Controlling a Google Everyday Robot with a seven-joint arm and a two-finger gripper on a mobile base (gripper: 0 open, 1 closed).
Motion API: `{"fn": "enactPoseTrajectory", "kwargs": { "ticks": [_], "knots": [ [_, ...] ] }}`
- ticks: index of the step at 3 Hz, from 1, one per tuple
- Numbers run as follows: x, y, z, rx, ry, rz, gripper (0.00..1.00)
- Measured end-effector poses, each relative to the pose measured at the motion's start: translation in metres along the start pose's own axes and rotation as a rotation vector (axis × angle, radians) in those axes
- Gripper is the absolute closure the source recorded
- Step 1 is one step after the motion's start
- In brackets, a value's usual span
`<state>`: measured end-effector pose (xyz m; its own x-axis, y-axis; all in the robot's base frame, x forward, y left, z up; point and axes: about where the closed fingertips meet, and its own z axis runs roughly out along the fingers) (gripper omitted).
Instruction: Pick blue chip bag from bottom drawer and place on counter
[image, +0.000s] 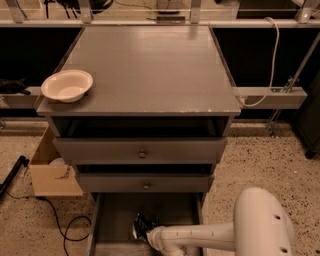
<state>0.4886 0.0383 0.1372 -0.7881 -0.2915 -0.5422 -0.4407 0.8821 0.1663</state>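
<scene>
The blue chip bag (143, 223) is a dark crumpled bag with a white patch. It sits in the open bottom drawer (112, 225), near the middle front. My gripper (146, 231) is at the end of the white arm that reaches in from the right. It is down in the drawer, right against the bag, and covers the bag's right side. The counter (150, 65) is the flat grey top of the cabinet, above the two knobbed drawers.
A white bowl (67, 85) stands on the counter's left front corner. The two upper drawers (142, 152) are pulled out a little over the bottom one. A cardboard box (50, 172) and a black cable (65, 225) lie on the floor to the left.
</scene>
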Motion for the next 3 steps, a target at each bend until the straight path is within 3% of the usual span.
{"fn": "enactPoseTrajectory", "kwargs": {
  "ticks": [2, 3],
  "knots": [
    [-0.019, -0.018, -0.026, 0.000, -0.019, -0.017, 1.00],
    [-0.040, -0.032, -0.063, -0.036, -0.016, -0.098, 1.00]
  ]
}}
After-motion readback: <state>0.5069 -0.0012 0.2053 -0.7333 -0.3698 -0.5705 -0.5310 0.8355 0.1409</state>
